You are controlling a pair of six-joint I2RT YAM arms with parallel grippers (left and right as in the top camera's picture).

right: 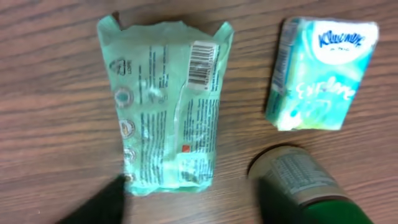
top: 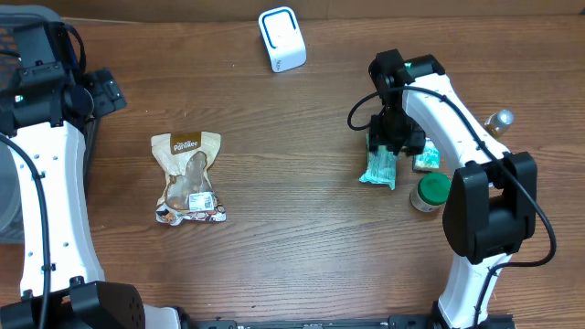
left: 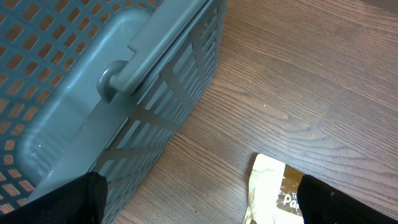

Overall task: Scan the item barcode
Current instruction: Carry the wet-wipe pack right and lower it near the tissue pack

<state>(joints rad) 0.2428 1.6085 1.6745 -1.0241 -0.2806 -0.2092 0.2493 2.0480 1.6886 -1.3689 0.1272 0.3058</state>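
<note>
Currently a green packet (right: 165, 106) lies flat on the worktop (top: 292, 228), toward its right edge, with its barcode (right: 200, 62) facing up, likely so that it can be read. The right arm (top: 439, 100) hovers over it, jaws apart and gripping nothing. A tissue pack (right: 320, 71) and a green-lidded jar (right: 301, 183) sit just beside it. The white scanner (top: 281, 38) stands at the far edge, well apart. The left arm (top: 46, 183) waits at the left edge beside a grey basket (left: 93, 81), jaws spread wide.

One scanner (top: 281, 38), basket (left: 149, 59), jar (top: 430, 192), tissue pack (right: 320, 71); two pouches (top: 189, 178) (right: 168, 106).
</note>
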